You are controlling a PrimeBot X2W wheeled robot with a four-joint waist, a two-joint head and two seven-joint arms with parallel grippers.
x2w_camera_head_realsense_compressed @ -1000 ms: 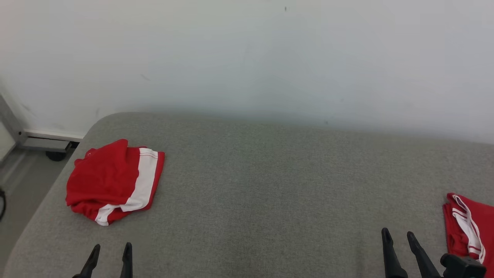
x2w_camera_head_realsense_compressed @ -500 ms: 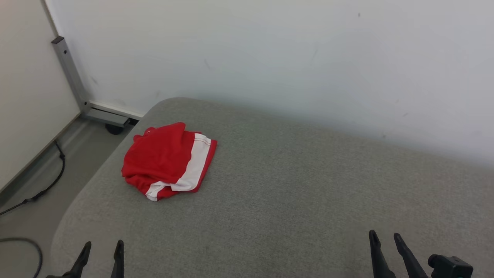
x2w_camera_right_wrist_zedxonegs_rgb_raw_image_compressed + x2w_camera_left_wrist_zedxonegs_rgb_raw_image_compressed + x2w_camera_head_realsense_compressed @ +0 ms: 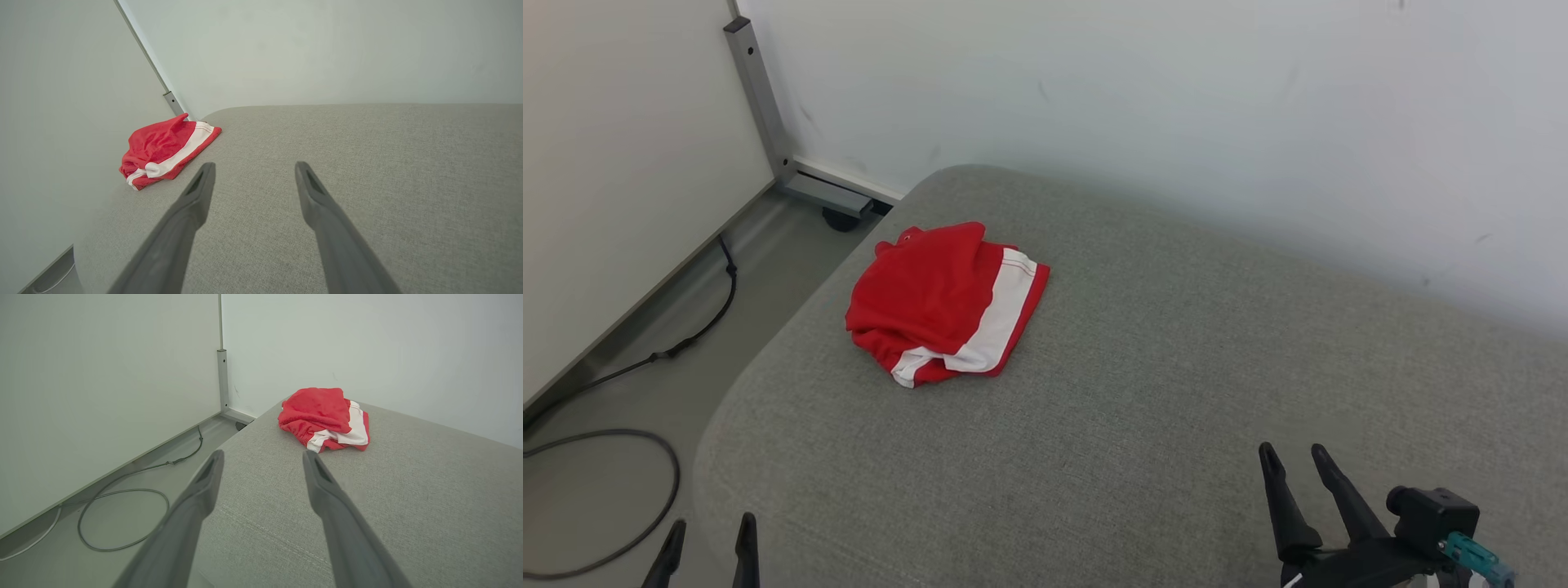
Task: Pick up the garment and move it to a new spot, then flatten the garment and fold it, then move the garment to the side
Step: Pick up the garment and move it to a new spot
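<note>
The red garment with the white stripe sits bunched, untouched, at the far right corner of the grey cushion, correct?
No: the red garment with the white stripe sits bunched, untouched, at the far left corner of the grey fabric cushion, as the head view shows.

No writing, label, brand mark, number or sign can be read in any of the views. The red garment (image 3: 923,294), left of centre in the head view, carries a plain white band edged with thin lines; no letters can be made out on it.
</note>
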